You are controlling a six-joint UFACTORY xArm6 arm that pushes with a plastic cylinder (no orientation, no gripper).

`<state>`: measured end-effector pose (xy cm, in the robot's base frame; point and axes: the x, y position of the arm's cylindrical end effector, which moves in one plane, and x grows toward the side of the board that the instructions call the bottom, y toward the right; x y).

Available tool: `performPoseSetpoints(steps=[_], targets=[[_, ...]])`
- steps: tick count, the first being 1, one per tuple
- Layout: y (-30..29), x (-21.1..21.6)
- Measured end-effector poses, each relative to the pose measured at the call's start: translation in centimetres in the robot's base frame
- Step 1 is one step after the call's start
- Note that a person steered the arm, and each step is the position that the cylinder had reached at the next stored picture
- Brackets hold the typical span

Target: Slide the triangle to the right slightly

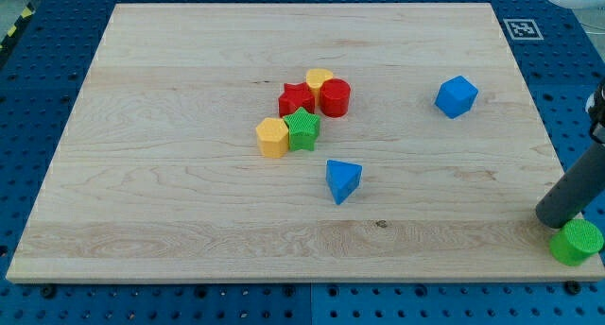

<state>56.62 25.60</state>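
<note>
My tip [548, 221] sits far right of the blue triangle [342, 180], beside the green block [576, 242]; no fingers show

A pale wooden board [189, 202] with fine lengthwise grain fills most of the frame. It lies on a blue bench [38, 89] whose surface is dotted with a regular grid of small holes, showing along the left, right and lower edges. At the upper right corner of the board sits a small white square marker [522, 28] with a black pattern. A yellow-and-black striped strip [11, 30] crosses the upper left of the frame. The light is even and soft.
</note>
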Motion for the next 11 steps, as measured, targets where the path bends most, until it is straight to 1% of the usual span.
performPoseSetpoints(steps=[1,3,4,5,6,7,8,9,11], targets=[[-5.1,0.2],[-20.7,1.9],[-28.0,1.3],[-31.6,-1.7],[-31.9,-3.9],[-28.5,-3.9],[-23.1,-3.9],[-19.8,-4.0],[-20.0,-8.1]])
